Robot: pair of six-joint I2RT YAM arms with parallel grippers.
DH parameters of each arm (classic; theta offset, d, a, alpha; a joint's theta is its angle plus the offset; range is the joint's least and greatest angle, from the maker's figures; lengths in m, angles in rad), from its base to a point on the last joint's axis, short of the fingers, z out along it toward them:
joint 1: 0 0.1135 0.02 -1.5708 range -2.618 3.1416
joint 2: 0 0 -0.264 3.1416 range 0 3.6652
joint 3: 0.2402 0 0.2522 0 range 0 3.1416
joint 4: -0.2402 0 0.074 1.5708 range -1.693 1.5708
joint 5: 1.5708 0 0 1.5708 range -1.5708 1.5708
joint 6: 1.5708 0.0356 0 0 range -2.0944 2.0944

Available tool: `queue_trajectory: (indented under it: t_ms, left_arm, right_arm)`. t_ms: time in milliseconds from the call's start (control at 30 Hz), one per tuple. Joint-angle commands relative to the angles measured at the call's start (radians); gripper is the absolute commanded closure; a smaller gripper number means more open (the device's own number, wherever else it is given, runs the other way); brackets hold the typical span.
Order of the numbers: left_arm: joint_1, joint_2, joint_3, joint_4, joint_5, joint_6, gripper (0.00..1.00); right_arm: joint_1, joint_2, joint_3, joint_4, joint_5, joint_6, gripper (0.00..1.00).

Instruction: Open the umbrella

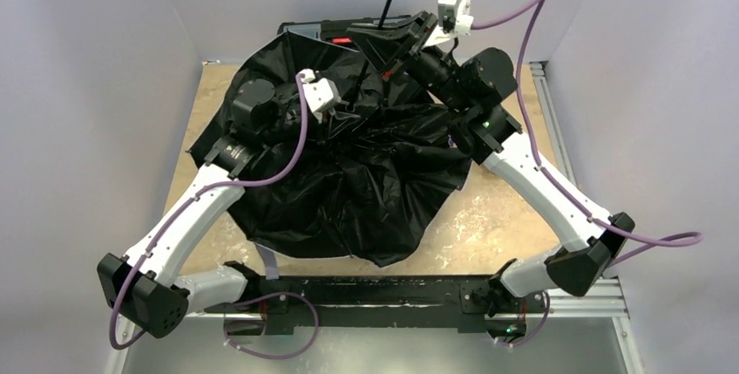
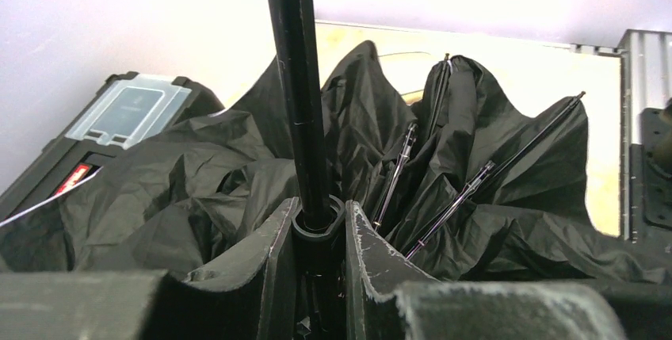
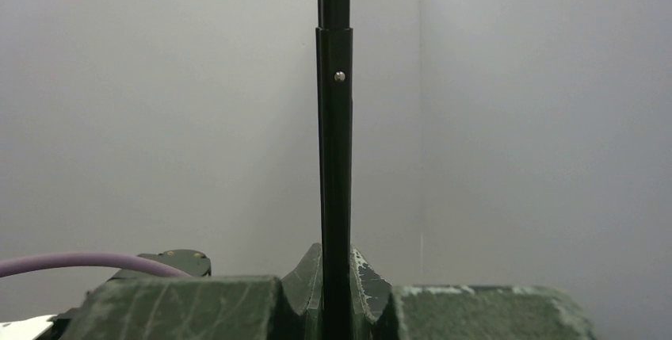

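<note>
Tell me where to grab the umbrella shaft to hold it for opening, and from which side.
Grip the bare shaft above the canopy, coming from the right with jaws square across it: a thin straight rod there, clear of fabric and ribs. The right gripper is shut on it that way; the left gripper clamps the collar below.

The compact fabric umbrella shows a plain, faintly glossy black canopy. Its thin metal shaft is black too, and its slim ribs are black. The hard plastic toolbox is black with a red latch and a clear lid panel. The flat counter is tan, mottled with whitish patches.
</note>
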Motion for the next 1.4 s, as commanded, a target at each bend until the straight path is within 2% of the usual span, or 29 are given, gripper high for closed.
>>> queue_trajectory:
  t_ms: [0,300,367,433,567,700,867,1000,1167,1267,1367]
  left_arm:
    - [0.032,0.015,-0.095,-0.073,0.008,0.111,1.00]
    - [0.128,0.101,-0.149,-0.140,0.014,0.178,1.00]
    - [0.135,0.105,-0.149,-0.143,0.027,0.183,0.90]
    - [0.135,0.083,-0.126,-0.139,0.058,0.164,0.84]
    - [0.100,0.013,-0.028,-0.071,0.094,0.041,0.58]
    - [0.031,-0.035,0.072,-0.020,0.067,-0.001,0.45]
    - [0.010,-0.036,0.175,-0.043,0.030,-0.035,0.45]
    - [0.004,-0.026,0.246,-0.095,-0.005,-0.005,0.44]
    - [-0.016,0.026,0.332,-0.199,-0.017,0.057,0.61]
    - [-0.018,0.047,0.320,-0.239,0.001,0.084,0.63]
    - [-0.018,0.028,0.243,-0.201,0.048,0.100,0.64]
  right_arm:
    - [-0.017,-0.020,0.141,0.121,0.011,-0.012,1.00]
    - [-0.016,-0.010,0.274,0.102,0.009,0.002,1.00]
    - [-0.017,-0.008,0.292,0.090,0.003,0.006,1.00]
    - [-0.017,-0.015,0.281,0.072,0.014,-0.007,1.00]
    - [-0.016,-0.032,0.182,0.053,-0.025,0.004,1.00]
    - [-0.017,-0.034,0.104,0.039,-0.079,0.032,1.00]
    - [-0.015,-0.033,0.057,0.005,-0.126,0.021,1.00]
    - [-0.010,-0.028,0.050,-0.039,-0.138,0.004,1.00]
    - [-0.007,-0.027,0.044,-0.041,-0.136,0.004,1.00]
    - [-0.007,-0.020,0.061,-0.039,-0.128,0.006,1.00]
    - [-0.007,-0.021,0.068,-0.038,-0.121,0.004,1.00]
